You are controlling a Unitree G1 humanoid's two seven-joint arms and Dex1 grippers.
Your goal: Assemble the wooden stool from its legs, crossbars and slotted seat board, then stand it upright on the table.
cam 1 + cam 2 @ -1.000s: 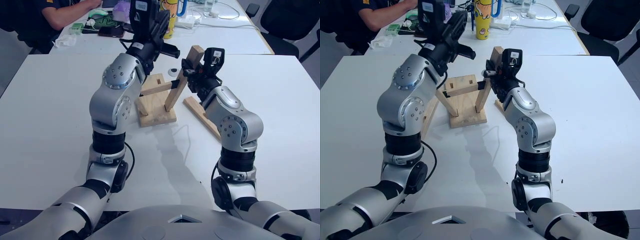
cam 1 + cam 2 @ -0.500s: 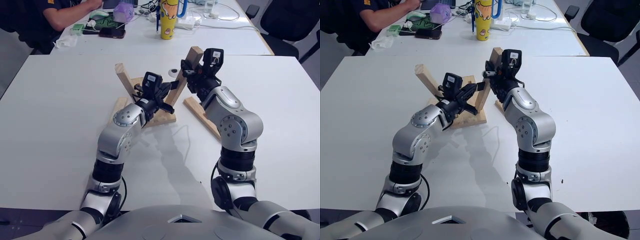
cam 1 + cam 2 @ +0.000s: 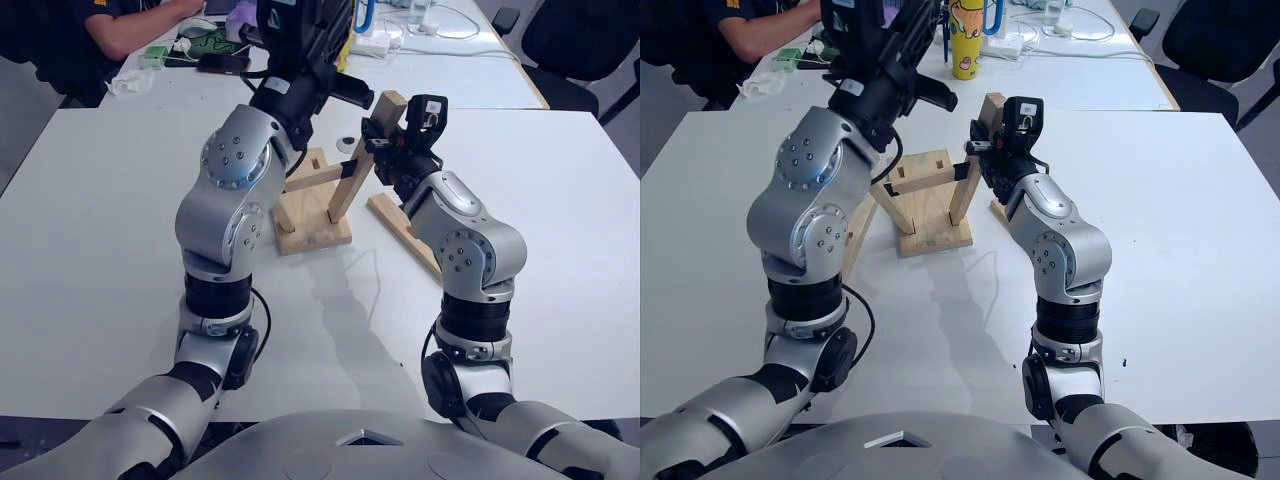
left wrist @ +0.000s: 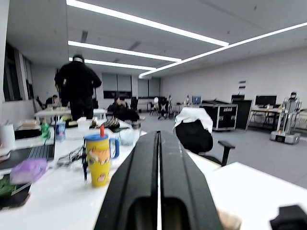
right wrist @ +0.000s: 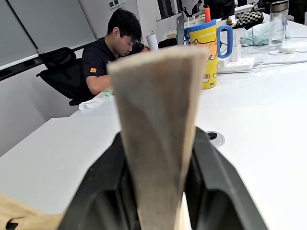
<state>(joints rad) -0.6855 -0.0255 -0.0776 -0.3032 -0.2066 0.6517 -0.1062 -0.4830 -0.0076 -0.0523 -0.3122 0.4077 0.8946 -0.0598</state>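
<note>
The table point(image 3: 100, 200) carries a part-built stool. The seat board point(image 3: 935, 238) lies flat near the middle. Two legs rise slanted from it: the right leg point(image 3: 348, 190) in plain sight, the left leg point(image 3: 890, 208) largely behind the left arm. A crossbar point(image 3: 315, 178) spans between them. A loose plank point(image 3: 405, 232) lies flat on the table just beside the board, under the right forearm.

The right pincer point(image 3: 378, 135) is clamped on the upper part of the right leg, its fingers point(image 5: 103, 191) on either side of the wood. The left pincer point(image 4: 158, 139) is raised well above the work, its fingers pressed together and carrying nothing.

Judgement: the step in hand is seating the first leg pair with its crossbar. Next the left arm must come down to knock the crossbar into place while the right pincer holds the right leg still. The remaining parts then follow.

Not verifiable: whether the leg feet sit fully in the slots, whether the crossbar ends are engaged, and whether further parts lie behind the left arm.
</note>
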